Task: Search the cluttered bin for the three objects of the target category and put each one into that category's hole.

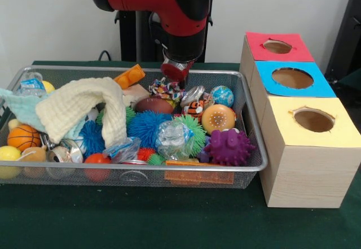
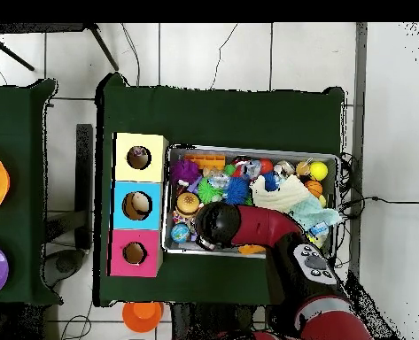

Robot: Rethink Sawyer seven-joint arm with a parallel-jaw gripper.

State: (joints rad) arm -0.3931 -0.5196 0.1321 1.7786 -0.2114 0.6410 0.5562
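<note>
So the gripper (image 1: 176, 71) is down at the far side of the cluttered bin (image 1: 251, 164), right on top of the knotted rope bundle (image 1: 165, 89). Can't tell whether it's actually clamped on the rope or not, the wrist hides it. Around the rope there's a brown football (image 1: 153, 105), a little globe ball (image 1: 222, 96), a purple spiky toy (image 1: 228, 147) and a cream cloth (image 1: 84, 106). Three boxes sit beside the bin on the green bench (image 1: 169, 221): red-topped box (image 1: 278, 47), blue-topped box (image 1: 292, 78), yellow-topped box (image 1: 313, 122).
</note>
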